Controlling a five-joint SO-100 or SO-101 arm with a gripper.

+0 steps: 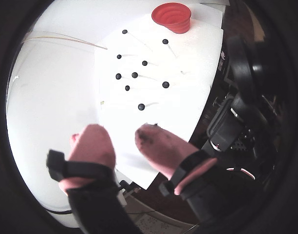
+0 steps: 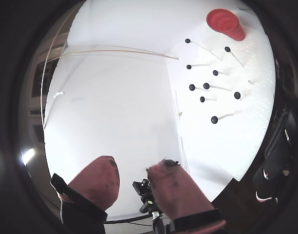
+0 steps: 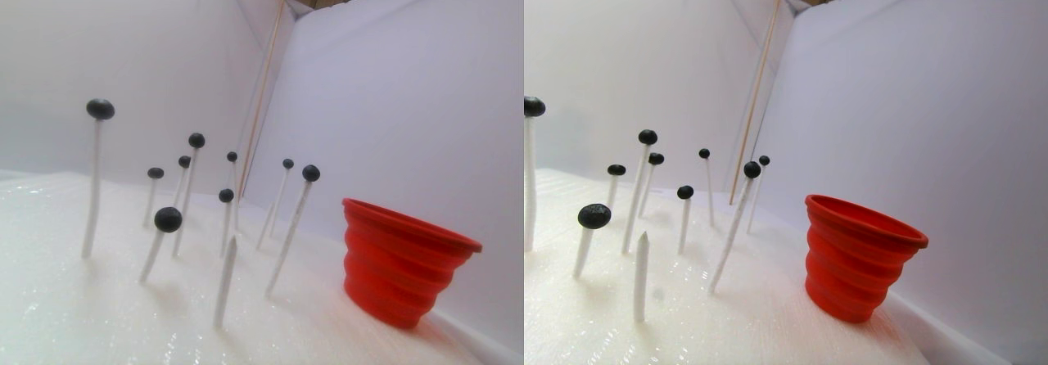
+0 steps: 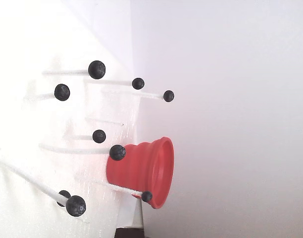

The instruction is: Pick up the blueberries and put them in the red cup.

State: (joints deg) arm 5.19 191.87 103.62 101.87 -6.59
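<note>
Several blueberries [image 1: 141,107] sit on the tips of thin white sticks that stand in a white foam sheet [image 1: 188,105]. They also show in the other wrist view as blueberries [image 2: 214,119], in the stereo pair as blueberries [image 3: 168,218] and in the sideways fixed view as blueberries [image 4: 96,69]. The red cup [image 1: 171,17] stands upright at the sheet's far end, beyond the berries; the red cup [image 2: 226,23] [image 3: 401,263] [image 4: 141,171] appears in every view. My gripper [image 1: 121,134] [image 2: 135,168] hovers well short of the nearest berry, its pink fingertips open with nothing between them.
One pointed white stick [image 3: 225,279] stands bare among the berry sticks. A thin wooden rod [image 3: 266,78] leans along the white back walls. Dark equipment [image 1: 236,122] lies off the sheet's right edge, and a small black mount [image 2: 146,192] sits below the fingers.
</note>
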